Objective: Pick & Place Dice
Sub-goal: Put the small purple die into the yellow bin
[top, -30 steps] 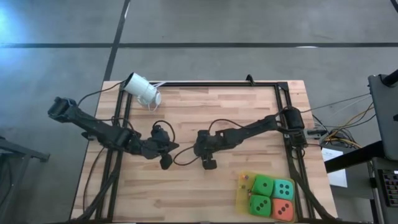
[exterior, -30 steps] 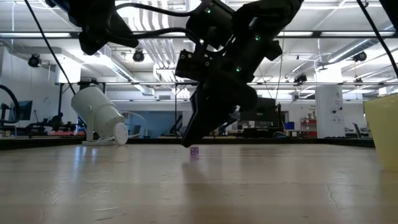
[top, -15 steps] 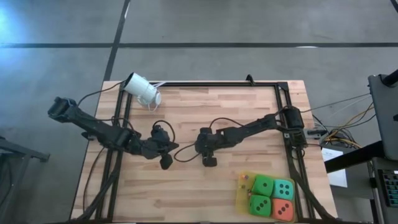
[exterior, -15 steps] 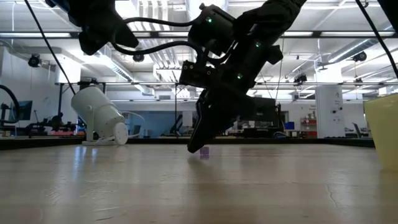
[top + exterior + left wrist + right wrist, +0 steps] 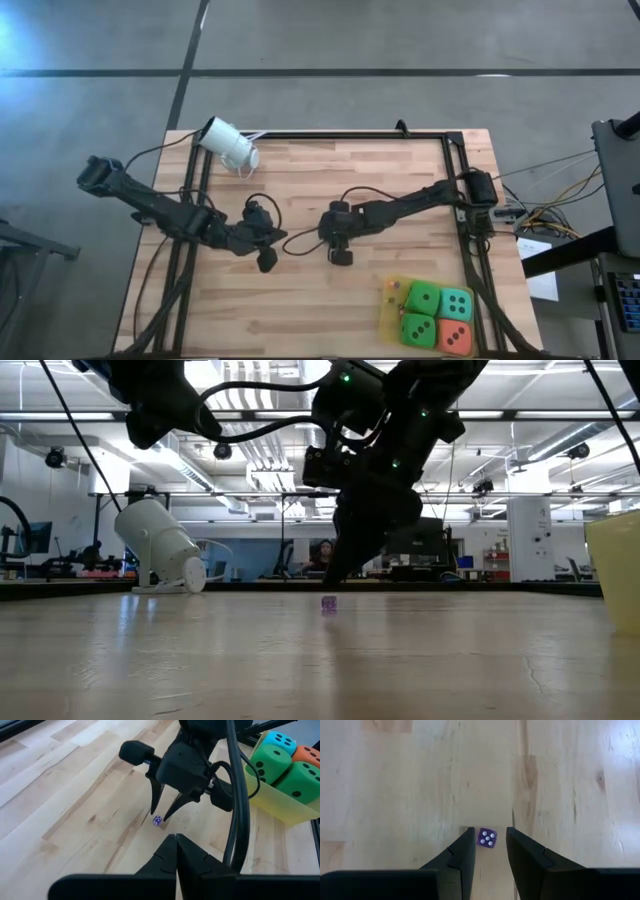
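Right wrist view: a tiny purple die (image 5: 487,838) lies on the pale wood-grain worktop (image 5: 395,785) between the right end effector's (image 5: 488,851) slightly parted fingers, unheld. Left end effector (image 5: 176,841) is closed, empty. A translucent yellow tray (image 5: 391,312) at the near right holds four soft dice (image 5: 422,298).

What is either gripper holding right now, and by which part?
Nothing. The right gripper is open above a tiny purple die on the table; the left gripper is shut and empty.

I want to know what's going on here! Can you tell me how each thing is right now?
Right hand: open, fingers either side of the tiny purple die, above the table.
Tiny purple die: lying on the table, not held, five showing.
Left hand: shut, empty, waiting nearby.
Big dice: all four sitting in the yellow tray.
White cylinder: tipped on its side.
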